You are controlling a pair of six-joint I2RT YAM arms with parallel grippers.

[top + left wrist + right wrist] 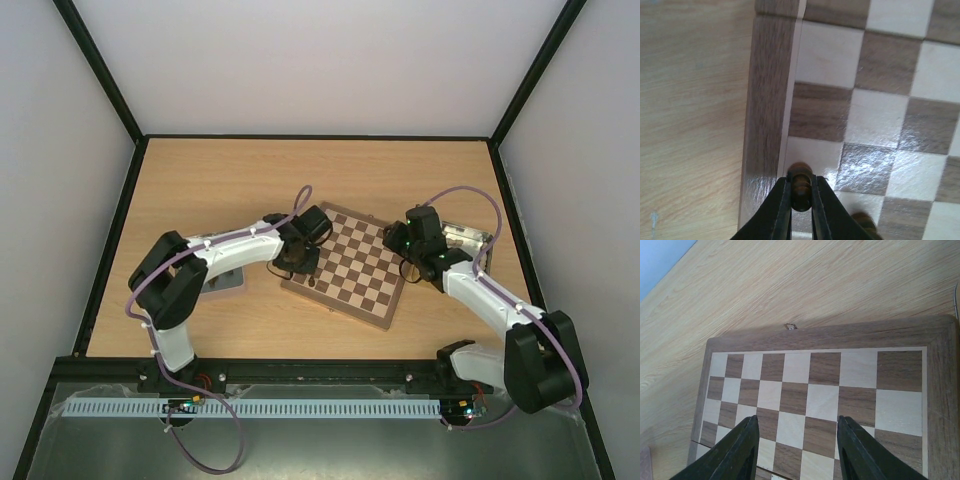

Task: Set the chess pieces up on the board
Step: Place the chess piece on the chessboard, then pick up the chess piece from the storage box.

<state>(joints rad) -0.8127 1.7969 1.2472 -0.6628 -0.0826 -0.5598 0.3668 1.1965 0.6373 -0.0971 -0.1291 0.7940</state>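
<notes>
The board (350,268) lies in the middle of the table. My left gripper (300,262) is over its left edge, shut on a dark brown chess piece (801,184). In the left wrist view this gripper (801,195) holds the piece upright over a cream square next to the board's rim (765,115). A second dark piece (863,221) stands on the board just to the right; it also shows in the top view (310,282). My right gripper (405,252) is open and empty above the board's right side; in the right wrist view it (797,445) hangs over bare squares (822,402).
A grey tray (228,281) lies under the left arm, left of the board. Another tray (467,240) sits behind the right wrist. A small metal clasp (790,326) is on the board's far rim. Black frame rails edge the table.
</notes>
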